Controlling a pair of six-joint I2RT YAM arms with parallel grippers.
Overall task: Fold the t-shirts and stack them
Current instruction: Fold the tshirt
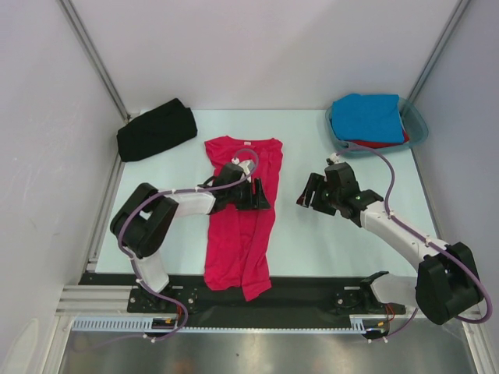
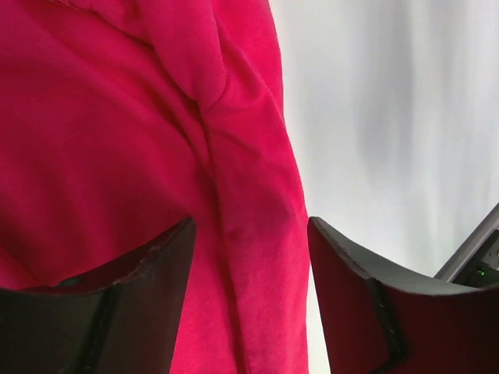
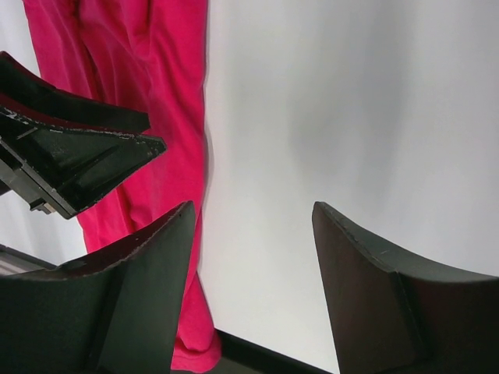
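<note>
A crimson-pink t-shirt (image 1: 238, 234) lies lengthwise down the middle of the table, its sides folded in and a white neck label at the far end. My left gripper (image 1: 261, 195) rests low over its right edge. In the left wrist view its jaws (image 2: 249, 222) stand apart, with the folded edge of the shirt (image 2: 117, 156) lying between them, not pinched. My right gripper (image 1: 306, 192) hovers open over bare table just right of the shirt (image 3: 164, 78), nothing between its fingers (image 3: 253, 206). A folded black t-shirt (image 1: 156, 129) sits at the back left. A blue t-shirt (image 1: 368, 115) lies over a red one (image 1: 382, 143).
The blue and red shirts sit in a translucent teal tub (image 1: 419, 125) at the back right corner. White walls close in the table on three sides. A black rail (image 1: 312, 294) runs along the near edge between the arm bases. The left gripper's fingers (image 3: 78, 156) show in the right wrist view.
</note>
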